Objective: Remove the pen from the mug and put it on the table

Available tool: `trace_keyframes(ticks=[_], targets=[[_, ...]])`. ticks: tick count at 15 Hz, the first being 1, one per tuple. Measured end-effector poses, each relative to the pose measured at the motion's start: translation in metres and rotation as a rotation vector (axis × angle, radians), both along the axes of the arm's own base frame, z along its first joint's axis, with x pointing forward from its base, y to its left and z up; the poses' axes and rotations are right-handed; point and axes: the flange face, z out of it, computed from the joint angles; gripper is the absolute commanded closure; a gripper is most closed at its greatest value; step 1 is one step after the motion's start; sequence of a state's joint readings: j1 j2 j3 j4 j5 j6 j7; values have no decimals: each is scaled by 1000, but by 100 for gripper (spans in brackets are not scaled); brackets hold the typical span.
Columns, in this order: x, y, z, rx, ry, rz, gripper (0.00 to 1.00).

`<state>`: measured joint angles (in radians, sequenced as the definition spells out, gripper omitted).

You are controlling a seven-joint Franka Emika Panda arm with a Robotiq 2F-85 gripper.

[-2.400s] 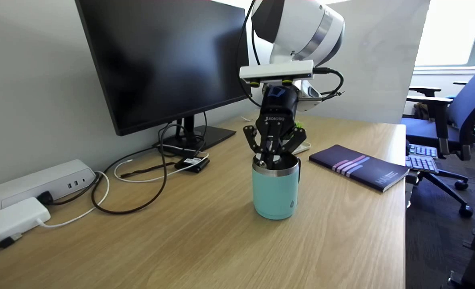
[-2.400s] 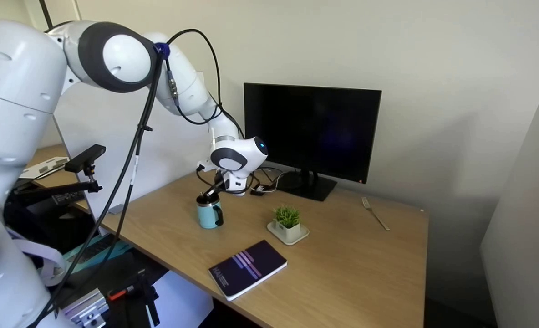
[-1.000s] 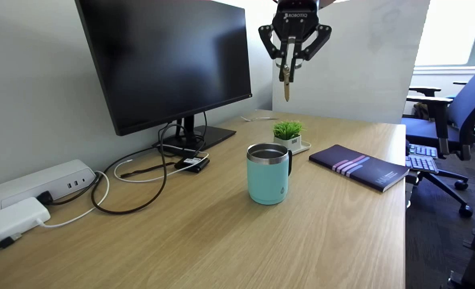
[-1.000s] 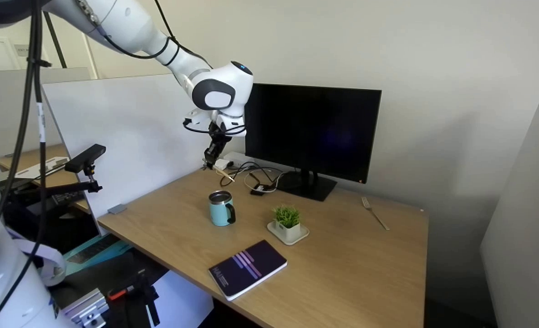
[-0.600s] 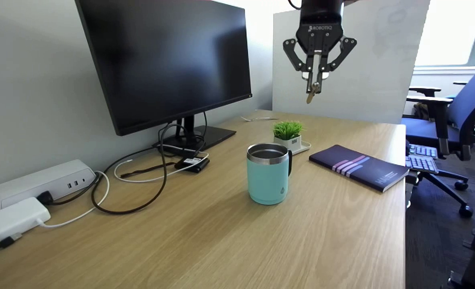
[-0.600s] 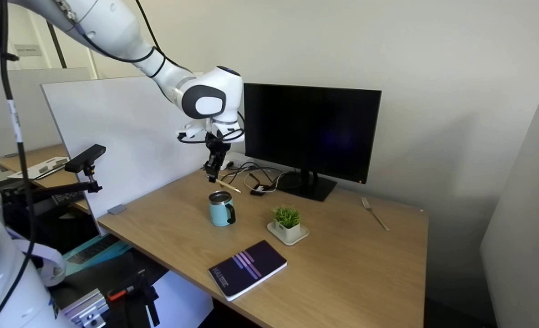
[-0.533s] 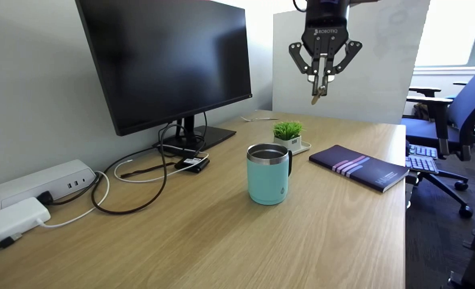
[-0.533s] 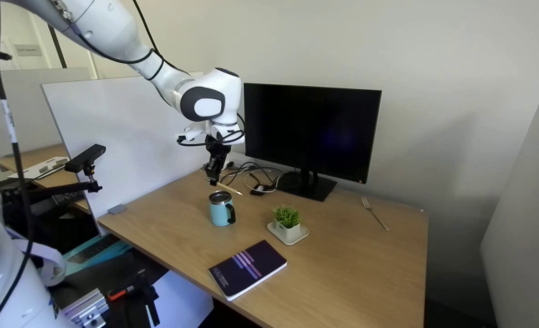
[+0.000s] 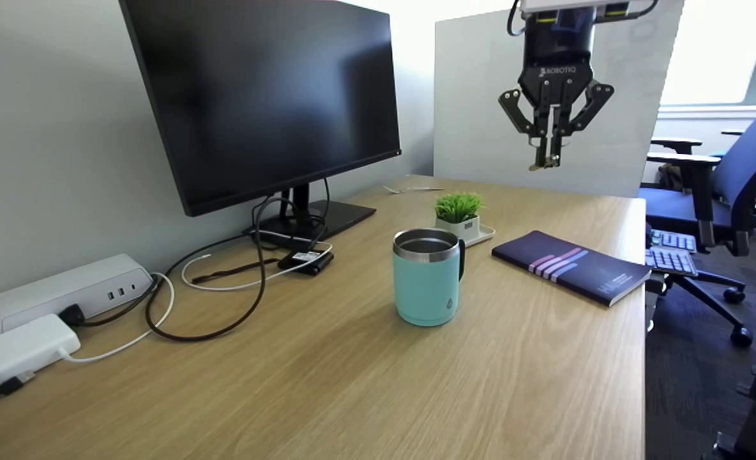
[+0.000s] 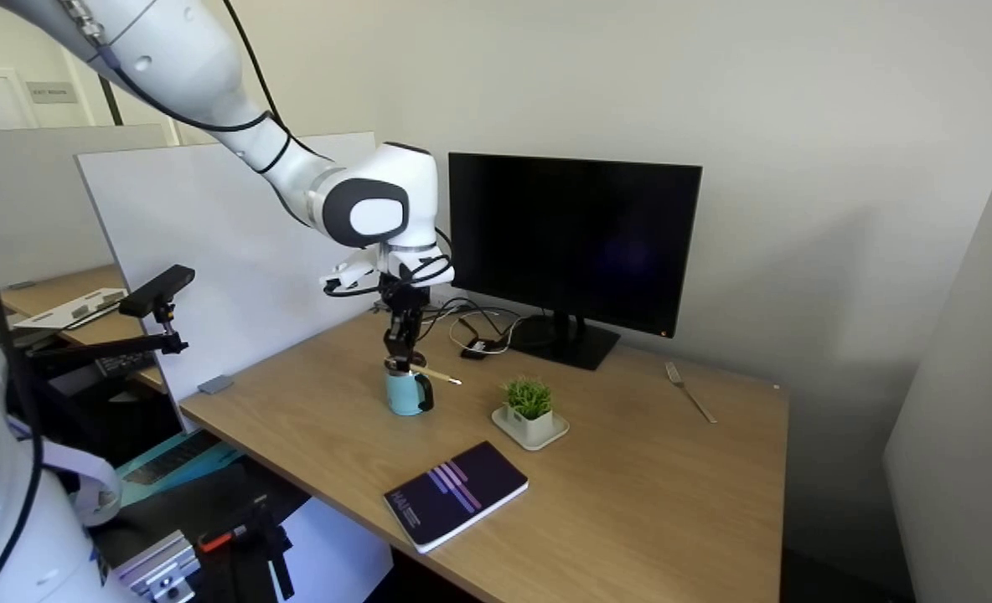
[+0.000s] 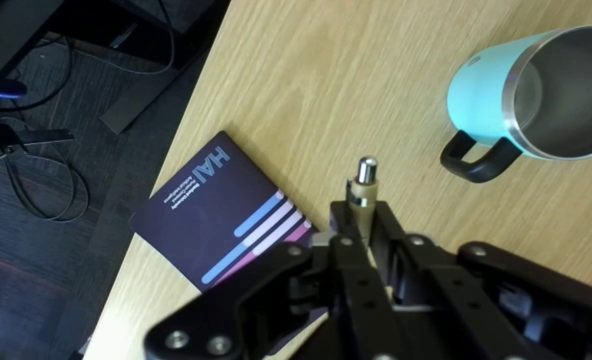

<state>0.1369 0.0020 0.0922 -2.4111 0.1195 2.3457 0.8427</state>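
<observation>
Just now your gripper (image 9: 548, 161) has shifted right and down in the upper right of an exterior view, jaws pinching the pen (image 11: 364, 197). It's clear of the mug (image 9: 426, 287) at mid-frame, so only setting it on the table (image 9: 327, 383) likely remains.

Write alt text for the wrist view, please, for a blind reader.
The pincer grips a silver-ended tan pen above a wooden table. A teal mug stands at upper right; a dark notebook, partly hidden by the pincer, lies at lower left.
</observation>
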Motion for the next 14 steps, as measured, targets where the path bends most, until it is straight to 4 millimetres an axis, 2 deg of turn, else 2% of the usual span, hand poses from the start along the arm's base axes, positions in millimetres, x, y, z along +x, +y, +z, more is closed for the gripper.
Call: trace_keyframes(ticks=[4,7,11,14], targets=[[-3,-18,-13,-4,-28,-33,97],[0,-39,-26,-3,-58,-58,97],[8,-78,-55,-9,-83,-84,97],[10,-92,-82,-14,-87,-89,97]])
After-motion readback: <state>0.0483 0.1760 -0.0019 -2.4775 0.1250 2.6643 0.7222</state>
